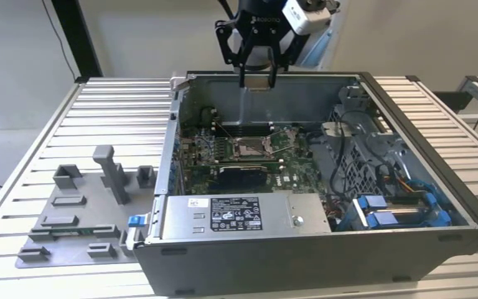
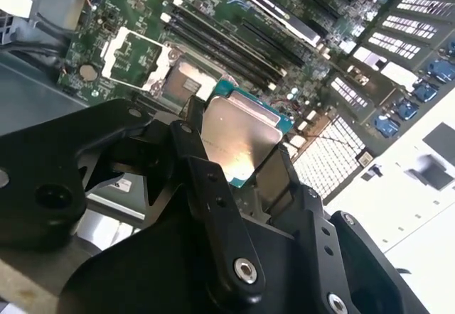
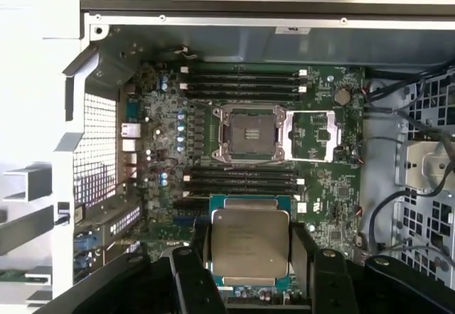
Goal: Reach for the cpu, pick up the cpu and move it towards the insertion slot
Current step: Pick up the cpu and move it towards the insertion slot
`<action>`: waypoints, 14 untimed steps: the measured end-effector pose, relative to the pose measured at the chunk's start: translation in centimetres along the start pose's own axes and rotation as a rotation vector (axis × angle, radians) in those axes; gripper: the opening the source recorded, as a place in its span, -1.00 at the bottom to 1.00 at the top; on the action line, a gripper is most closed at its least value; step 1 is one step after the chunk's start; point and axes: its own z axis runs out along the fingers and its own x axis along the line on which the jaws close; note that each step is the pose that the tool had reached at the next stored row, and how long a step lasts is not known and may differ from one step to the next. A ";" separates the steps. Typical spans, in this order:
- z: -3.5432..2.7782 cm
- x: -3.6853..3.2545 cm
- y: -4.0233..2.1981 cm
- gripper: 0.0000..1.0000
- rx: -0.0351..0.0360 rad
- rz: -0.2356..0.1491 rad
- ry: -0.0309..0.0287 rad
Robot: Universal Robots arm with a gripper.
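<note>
Silvery square cpu [image 3: 250, 241], teal-rimmed, pinched in claw [image 3: 249, 257]. Hanging above open case [image 1: 472, 212], seemingly clear of slot [image 3: 250, 135].

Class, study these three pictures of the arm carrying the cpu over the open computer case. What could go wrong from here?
1. The gripper pinches the cpu only by its edges; it might slip and fall onto the board.
2. The insertion slot lies open, so a tilted arrival could damage it.
</note>
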 end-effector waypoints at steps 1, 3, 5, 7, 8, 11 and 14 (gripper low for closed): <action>0.01 0.00 0.14 -1.00 0.0000 0.000 0.0000; 0.03 0.00 0.40 -1.00 -0.0002 0.000 -0.0001; 0.04 0.00 0.64 -1.00 0.0000 0.000 -0.0001; 0.05 0.00 0.88 -1.00 -0.0001 0.001 -0.0001; 0.06 0.00 1.00 -1.00 -0.0001 0.001 -0.0001; 0.09 0.00 1.32 -1.00 0.0000 0.001 -0.0002; 0.13 -0.01 1.63 -1.00 -0.0001 0.002 -0.0002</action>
